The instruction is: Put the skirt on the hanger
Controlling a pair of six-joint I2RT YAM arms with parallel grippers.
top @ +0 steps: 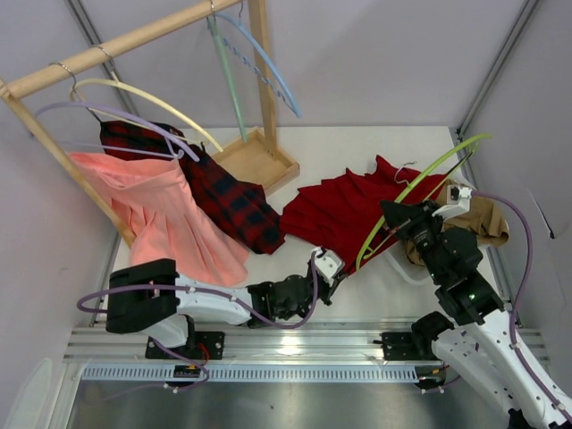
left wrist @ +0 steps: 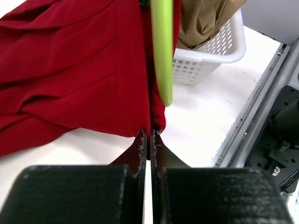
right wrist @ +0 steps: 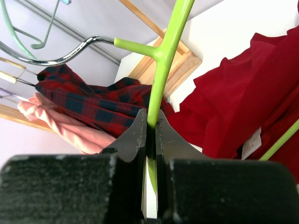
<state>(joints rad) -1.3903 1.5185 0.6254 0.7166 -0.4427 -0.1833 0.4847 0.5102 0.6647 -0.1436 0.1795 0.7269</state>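
Note:
The deep-red pleated skirt lies spread on the table right of centre. The lime-green hanger slants across it, and its lower end reaches the skirt's near edge. My right gripper is shut on the hanger's stem, just below the silver hook. My left gripper is shut on the skirt's near edge, right under the hanger's tip. The skirt fills the upper left of the left wrist view.
A wooden rack stands at the back left with a plaid skirt, a salmon-pink skirt, and cream and light-blue hangers. A white basket with tan cloth sits at the right.

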